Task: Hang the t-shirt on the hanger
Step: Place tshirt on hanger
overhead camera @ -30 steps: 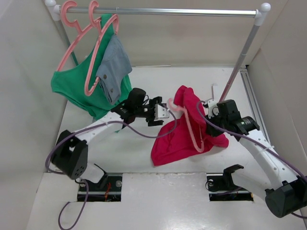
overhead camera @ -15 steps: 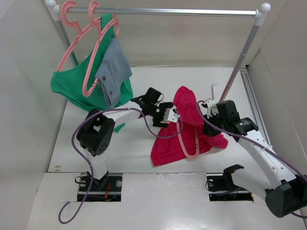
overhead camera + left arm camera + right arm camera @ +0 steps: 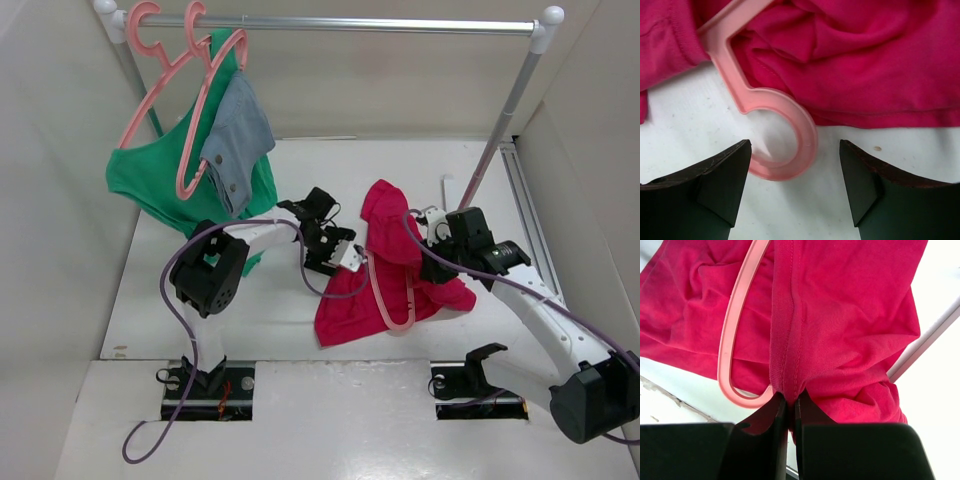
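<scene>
Top external view: crimson t-shirt crumpled on the white counter, centre-right, between the two arms. Salmon-pink hanger partly wrapped in the cloth, one rounded corner showing over the lower half, hook end toward the left claw. Right claw at the shirt's upper right edge.

Left wrist view: left claw spread wide, holding nothing, dark fingertips either side of the curled hook of the hanger. Hook lying on the counter, closer to one finger than the other, neck running up under a fold of t-shirt.

Right wrist view: right claw pinched tight on a seamed ridge of t-shirt. Hanger bar curving just beside the gripped fold.

Back left, seen from above: green garment and grey-blue garment draped on two pink hangers, hooked over a metal rail.
</scene>
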Action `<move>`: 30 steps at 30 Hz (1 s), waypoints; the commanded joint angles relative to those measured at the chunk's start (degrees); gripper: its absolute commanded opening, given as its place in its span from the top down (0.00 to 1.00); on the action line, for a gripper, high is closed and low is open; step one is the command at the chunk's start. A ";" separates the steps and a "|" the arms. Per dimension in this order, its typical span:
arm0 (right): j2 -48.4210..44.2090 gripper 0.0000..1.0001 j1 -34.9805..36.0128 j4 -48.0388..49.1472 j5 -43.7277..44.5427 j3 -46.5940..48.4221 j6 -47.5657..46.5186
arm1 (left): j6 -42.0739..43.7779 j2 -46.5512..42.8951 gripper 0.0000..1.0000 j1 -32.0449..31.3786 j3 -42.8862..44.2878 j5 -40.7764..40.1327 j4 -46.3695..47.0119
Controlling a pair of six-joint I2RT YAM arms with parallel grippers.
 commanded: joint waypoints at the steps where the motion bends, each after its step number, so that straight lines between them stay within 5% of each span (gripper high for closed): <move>1: 0.02 1.00 -0.59 2.95 -1.52 1.45 -0.75 | -5.49 0.01 0.32 -1.43 0.53 -1.59 3.89; 4: 0.02 1.00 -0.59 2.95 -1.53 1.45 -0.75 | -7.98 0.54 0.38 -2.32 -1.74 -8.08 8.47; 8: -0.59 1.00 -0.59 1.72 -1.01 2.07 -1.28 | -3.16 1.16 0.74 -3.63 -6.67 -15.38 9.54; 11: -1.12 1.00 -0.59 1.72 -1.00 2.07 -1.28 | -2.35 1.16 0.83 -4.86 -9.04 -18.29 11.11; 13: -1.73 1.00 -0.59 1.72 -1.00 2.07 -1.28 | -2.35 1.16 1.00 -5.39 -9.83 -19.34 13.04; 17: -2.26 1.00 -0.59 1.72 -1.00 2.07 -1.28 | -12.17 1.16 1.00 -5.39 -6.61 -18.48 15.25; 24: -3.49 0.98 -0.59 1.19 -2.67 2.07 -1.28 | -24.41 -2.17 1.00 -2.23 8.86 -17.32 1.13; 25: -2.62 0.89 -0.07 1.19 -2.67 2.07 -1.28 | -24.41 -3.31 1.00 -2.23 9.75 -17.93 -0.03; 26: -1.75 0.57 -0.06 1.80 -2.67 1.55 -1.28 | -24.94 -3.93 1.00 -2.23 10.37 -17.94 -1.35; 30: -2.43 0.08 4.76 5.92 -2.51 2.24 -1.28 | -25.99 -5.87 1.00 -2.75 11.87 -18.46 -7.33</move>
